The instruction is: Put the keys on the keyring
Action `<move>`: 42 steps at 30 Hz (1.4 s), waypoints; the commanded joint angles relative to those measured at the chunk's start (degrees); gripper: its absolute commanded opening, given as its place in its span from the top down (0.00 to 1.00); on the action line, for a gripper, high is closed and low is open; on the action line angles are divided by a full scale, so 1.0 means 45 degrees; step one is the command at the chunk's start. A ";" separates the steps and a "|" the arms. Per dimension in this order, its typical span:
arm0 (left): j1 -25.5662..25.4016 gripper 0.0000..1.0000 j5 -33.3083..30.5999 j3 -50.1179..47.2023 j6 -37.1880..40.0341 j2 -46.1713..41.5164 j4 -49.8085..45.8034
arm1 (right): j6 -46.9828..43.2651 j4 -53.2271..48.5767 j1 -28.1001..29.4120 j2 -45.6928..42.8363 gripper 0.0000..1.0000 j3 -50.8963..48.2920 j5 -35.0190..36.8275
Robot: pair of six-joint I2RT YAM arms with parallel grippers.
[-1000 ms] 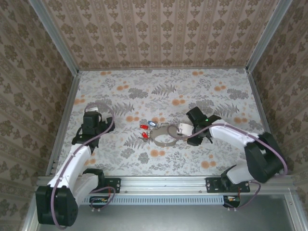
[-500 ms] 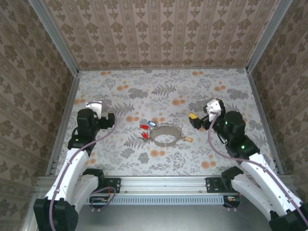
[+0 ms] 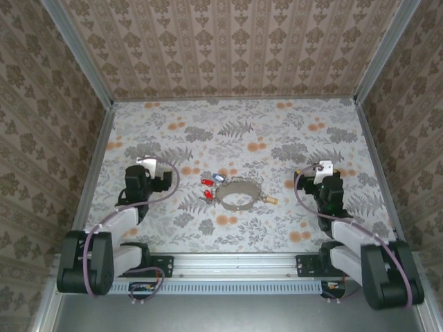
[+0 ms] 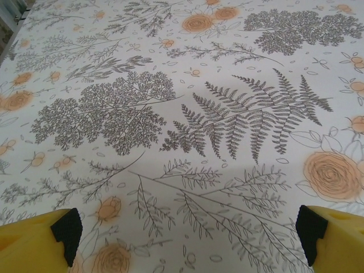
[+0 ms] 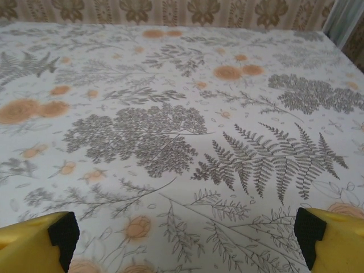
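Floral-printed white tabletop (image 3: 235,131). My left hand (image 4: 187,233) and my right hand (image 5: 185,233) are both released, fingers spread wide above bare print, each well apart from the work. Between them lies the thin grey oval metal keyring (image 3: 237,196). Tiny red- and blue-headed keys (image 3: 207,182) sit just beside its left rim, and one yellowish key (image 3: 268,198) at its right end.

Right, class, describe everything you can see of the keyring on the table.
The keyring is a thin grey metallic oval loop lying free on the floral table near its middle. Small keys lie by its left end and one by its right; whether any are threaded on is too small to tell.
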 commanded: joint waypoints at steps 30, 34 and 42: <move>0.1344 0.00 0.0041 0.1336 -0.0164 0.4709 0.5211 | 0.0388 0.2166 -0.0606 0.5501 0.00 0.3424 -0.1847; 0.1347 0.00 0.0020 0.1341 -0.0153 0.4707 0.5226 | 0.0349 0.2151 -0.0539 0.5497 0.00 0.3425 -0.1691; 0.1344 0.00 0.0034 0.1331 -0.0174 0.4697 0.5227 | 0.0367 0.2029 -0.0523 0.5554 0.00 0.3530 -0.1643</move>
